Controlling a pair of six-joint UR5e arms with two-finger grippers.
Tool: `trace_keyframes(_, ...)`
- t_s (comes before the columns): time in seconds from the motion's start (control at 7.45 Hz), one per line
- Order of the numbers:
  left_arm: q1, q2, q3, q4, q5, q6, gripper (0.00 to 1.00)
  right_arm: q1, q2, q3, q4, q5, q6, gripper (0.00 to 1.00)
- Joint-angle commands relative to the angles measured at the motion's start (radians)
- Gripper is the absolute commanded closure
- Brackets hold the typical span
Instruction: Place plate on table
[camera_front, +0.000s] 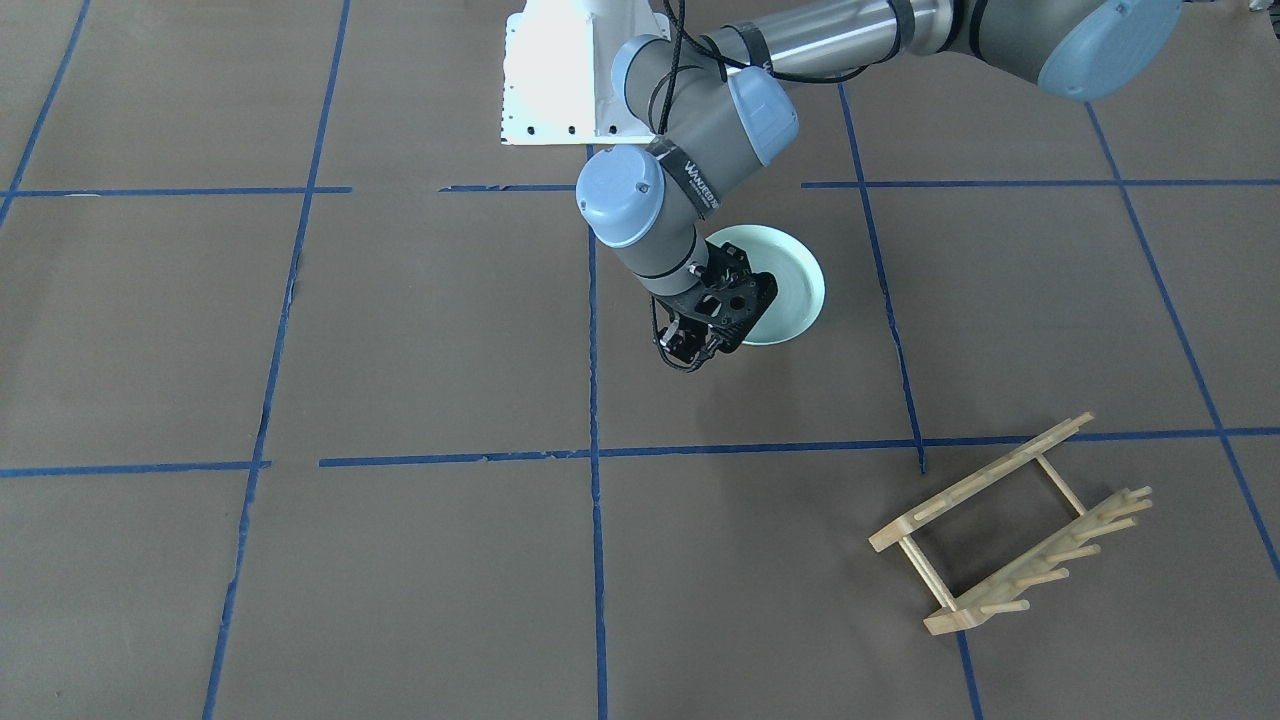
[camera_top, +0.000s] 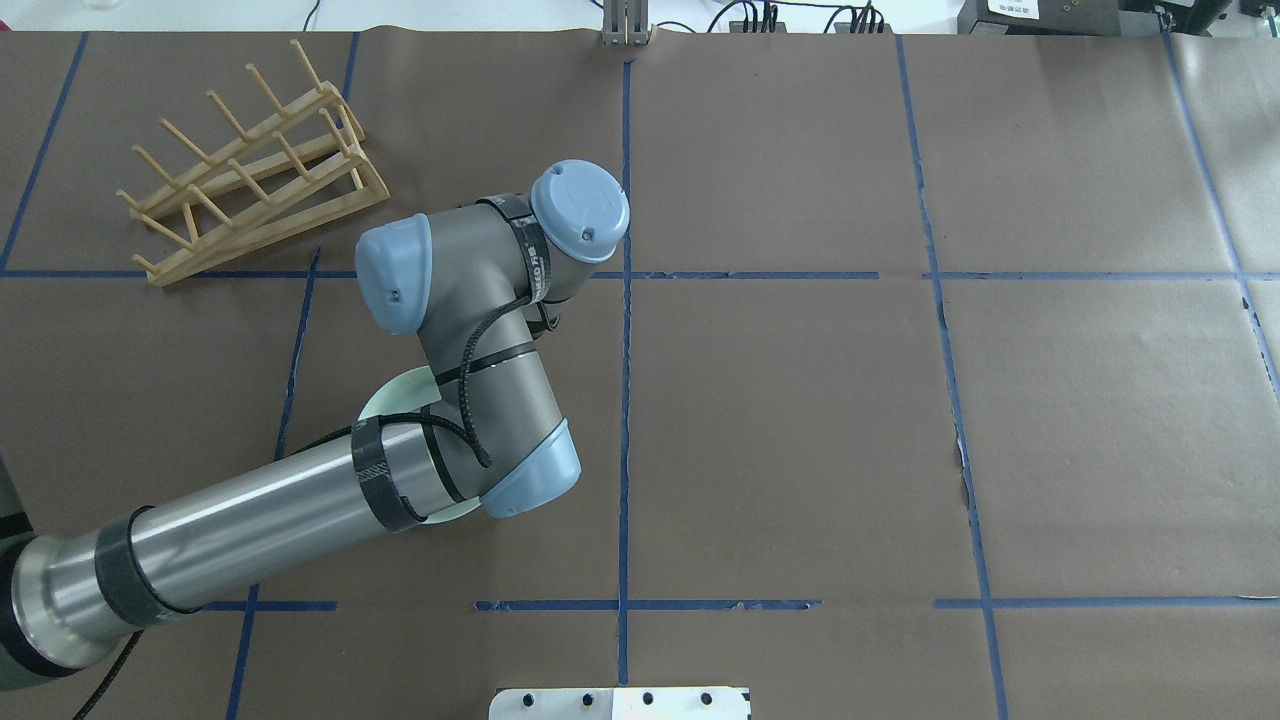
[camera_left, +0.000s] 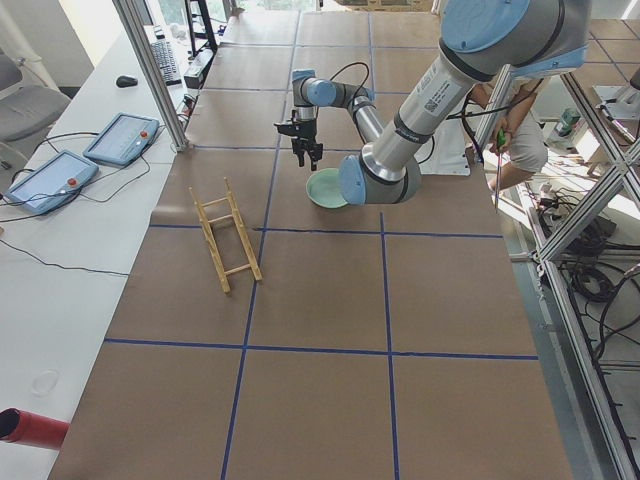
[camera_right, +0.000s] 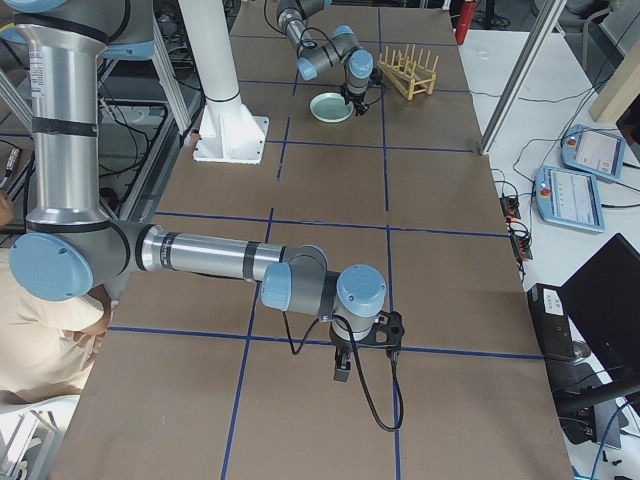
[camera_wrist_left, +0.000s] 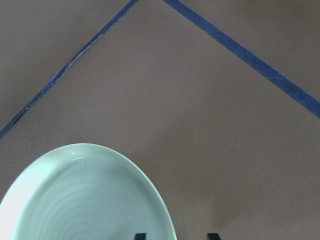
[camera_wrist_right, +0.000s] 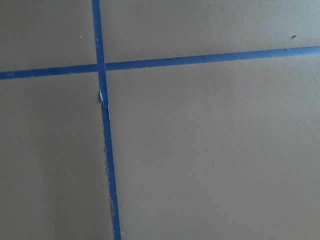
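Observation:
The pale mint-green plate lies flat on the brown table, partly hidden under my left arm in the overhead view. My left gripper hangs above the table at the plate's edge. In the left wrist view the plate fills the lower left, and the gripper shows two fingertips apart with nothing between them, so it is open. My right gripper hovers over the table far from the plate; I cannot tell whether it is open or shut.
A light wooden peg rack stands on the table to my left, away from the plate; it also shows in the overhead view. The white robot base sits at the table's near edge. Blue tape lines cross the table.

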Motion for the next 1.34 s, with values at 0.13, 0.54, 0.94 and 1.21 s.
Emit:
trace_keyframes(0.13, -0.23, 0.155, -0.384, -0.001, -0.031, 0.374, 0.0, 0.0, 0.0, 0.0, 0.0, 0.0, 0.0, 0.0)
trace_keyframes(0.54, -0.643, 0.277, -0.389, -0.009, -0.349, 1.03, 0.0, 0.0, 0.0, -0.001, 0.0, 0.0, 0.0, 0.0)
trace_keyframes(0.94, -1.021, 0.553, -0.343, -0.015, -0.461, 1.759, 0.0, 0.0, 0.0, 0.0, 0.0, 0.0, 0.0, 0.0)
trace_keyframes(1.21, -1.155, 0.684, -0.244, -0.039, -0.503, 1.952, 0.0, 0.0, 0.0, 0.0, 0.0, 0.0, 0.0, 0.0)
